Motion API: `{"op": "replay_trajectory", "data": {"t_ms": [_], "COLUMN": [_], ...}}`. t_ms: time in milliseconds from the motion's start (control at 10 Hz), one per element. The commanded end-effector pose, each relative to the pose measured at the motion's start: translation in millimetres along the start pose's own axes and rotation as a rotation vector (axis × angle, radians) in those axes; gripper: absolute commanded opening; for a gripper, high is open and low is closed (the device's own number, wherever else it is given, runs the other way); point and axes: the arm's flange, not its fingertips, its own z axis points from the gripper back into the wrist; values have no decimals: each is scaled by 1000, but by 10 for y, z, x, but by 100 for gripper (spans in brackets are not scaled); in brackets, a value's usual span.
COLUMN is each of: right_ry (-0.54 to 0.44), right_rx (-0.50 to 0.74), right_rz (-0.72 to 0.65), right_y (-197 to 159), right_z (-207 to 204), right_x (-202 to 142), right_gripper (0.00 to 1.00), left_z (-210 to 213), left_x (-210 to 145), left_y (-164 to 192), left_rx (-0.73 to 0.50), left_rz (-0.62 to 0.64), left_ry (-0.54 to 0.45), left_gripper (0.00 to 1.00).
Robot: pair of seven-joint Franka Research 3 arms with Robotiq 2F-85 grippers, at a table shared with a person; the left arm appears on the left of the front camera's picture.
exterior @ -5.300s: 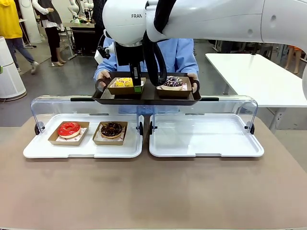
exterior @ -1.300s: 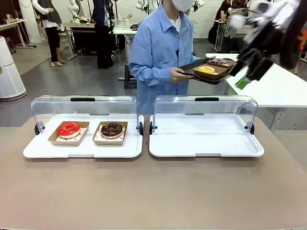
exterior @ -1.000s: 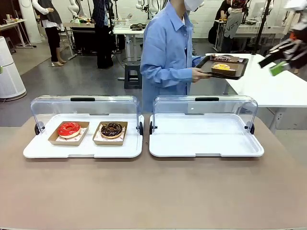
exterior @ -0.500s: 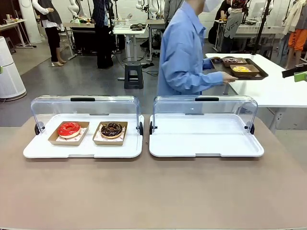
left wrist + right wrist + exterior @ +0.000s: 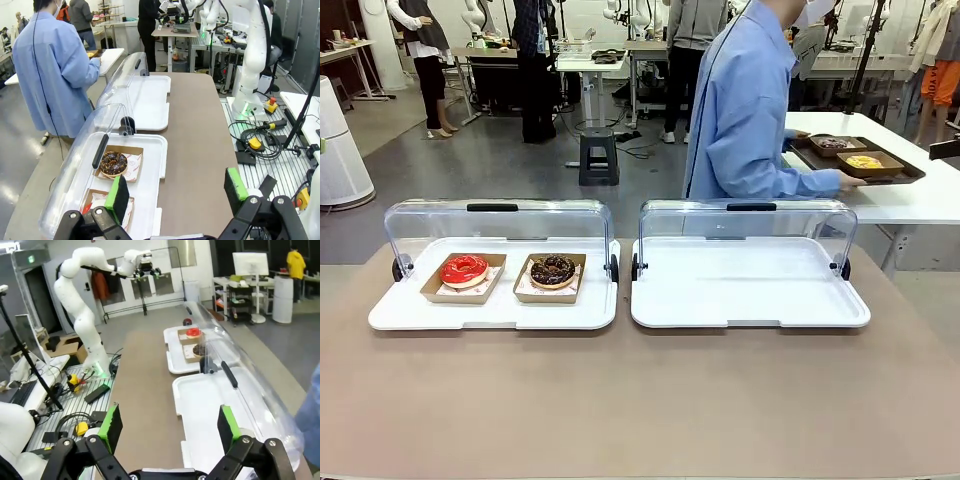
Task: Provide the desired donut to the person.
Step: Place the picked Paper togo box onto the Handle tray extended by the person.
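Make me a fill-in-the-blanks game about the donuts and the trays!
1. The red donut sits in the ____ white tray.
2. Next to it is a ____ donut with sprinkles.
3. The right white tray holds ____ donuts.
4. The person sets a dark tray on a ____ table.

Missing words: left; chocolate; no; white

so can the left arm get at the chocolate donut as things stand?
Probably yes. The left tool is open with nothing in it, the chocolate donut sits in its box just ahead, and the clear lid is swung back, so nothing blocks the way.
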Motion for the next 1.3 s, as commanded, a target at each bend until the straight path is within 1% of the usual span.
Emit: {"op": "replay_trajectory", "data": {"t_ms": [0, 100, 200, 1200], "right_ry": [3, 8, -3, -3], "right_rx": [21, 30, 8, 8], "right_rz": [29, 36, 8, 8], "right_y": [55, 51, 23, 23], "right_z": [-9, -45, -2, -2], "right_x": [23, 56, 22, 22], "right_gripper": [100, 100, 100, 100], "left_z": [9, 9, 9, 9], "left_x": [11, 11, 11, 11], "left_y": [-19, -19, -19, -19], "left_rx": [-1, -1, -1, -1], "left_rz": [-5, -5, -5, -5], "left_ry": [-6, -6, -6, -6], "left_gripper": [100, 100, 100, 100]}}
